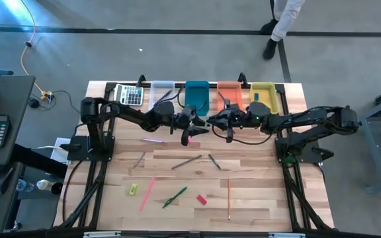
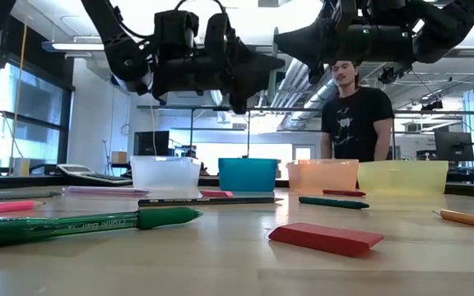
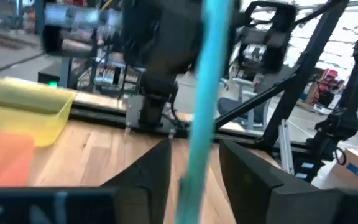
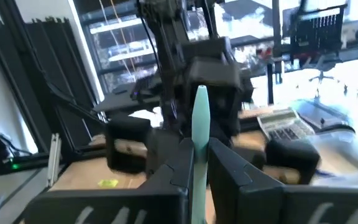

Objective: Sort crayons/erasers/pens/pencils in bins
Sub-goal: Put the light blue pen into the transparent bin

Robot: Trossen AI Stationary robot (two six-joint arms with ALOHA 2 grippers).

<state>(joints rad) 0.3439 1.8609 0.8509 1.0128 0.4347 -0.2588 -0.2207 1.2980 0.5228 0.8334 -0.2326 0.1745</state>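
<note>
Red eraser (image 2: 326, 237) on wooden table (image 2: 220, 263); person (image 2: 356, 115) behind bins (image 2: 248, 174).

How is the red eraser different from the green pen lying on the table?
The red eraser is a short, chunky block, while the green pen is long and thin. The eraser is flat with square corners; the pen is round and comes to a pointed tip. Both lie flat on the wooden table.
</note>
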